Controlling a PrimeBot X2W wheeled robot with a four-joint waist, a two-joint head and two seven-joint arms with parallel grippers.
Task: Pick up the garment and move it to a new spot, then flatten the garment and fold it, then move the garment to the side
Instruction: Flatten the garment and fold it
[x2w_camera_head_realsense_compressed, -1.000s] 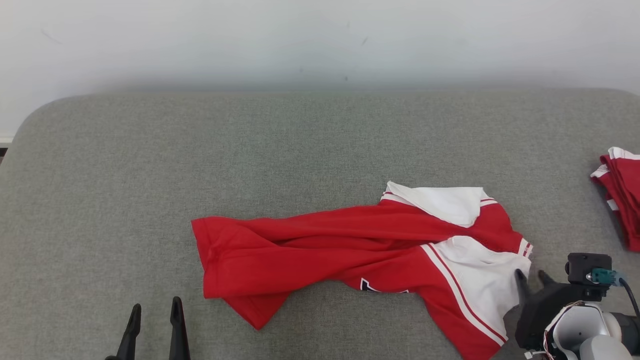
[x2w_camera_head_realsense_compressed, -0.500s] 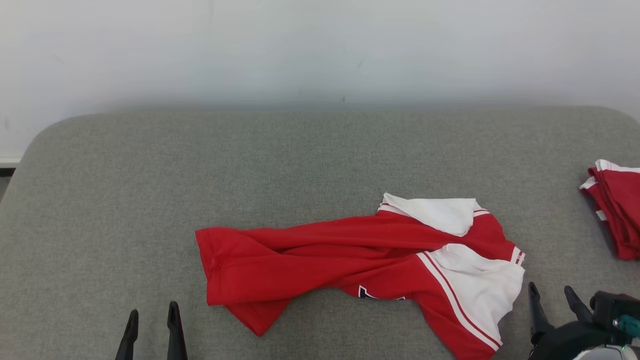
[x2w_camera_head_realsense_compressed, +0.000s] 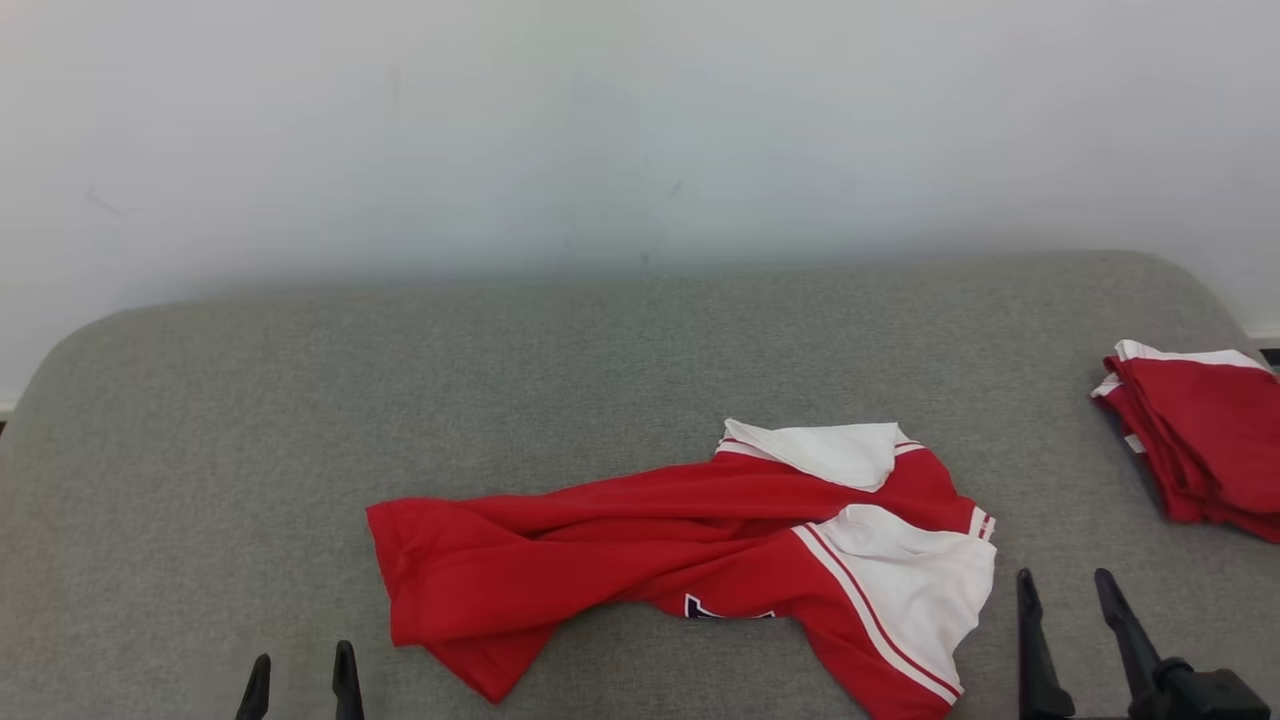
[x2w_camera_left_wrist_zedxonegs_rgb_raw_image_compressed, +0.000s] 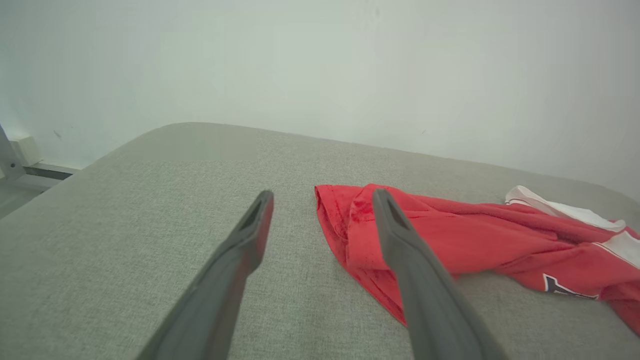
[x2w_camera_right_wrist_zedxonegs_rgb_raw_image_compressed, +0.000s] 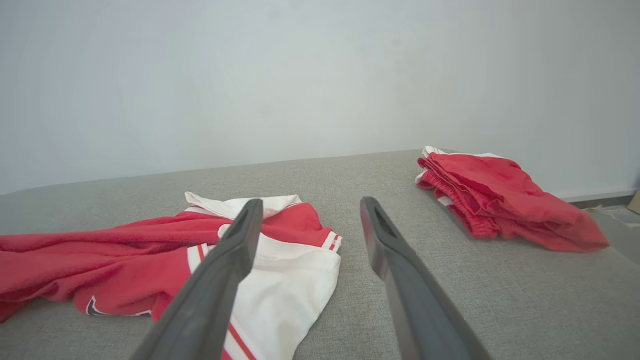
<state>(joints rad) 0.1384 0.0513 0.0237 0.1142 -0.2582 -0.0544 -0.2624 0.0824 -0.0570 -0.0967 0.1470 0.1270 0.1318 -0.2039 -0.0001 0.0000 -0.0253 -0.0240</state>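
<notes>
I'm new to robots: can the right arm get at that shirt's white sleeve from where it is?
Probably yes: the right gripper stands open close beside the white sleeve, with only bare grey padding between them.

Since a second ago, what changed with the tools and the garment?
The right tool opened wider beside the garment's white sleeve edge and pulled back toward the robot, now clear of the cloth. The head camera also shifted. Unchanged: garment crumpled in place, left tool open and empty, folded red pile at the right.
</notes>
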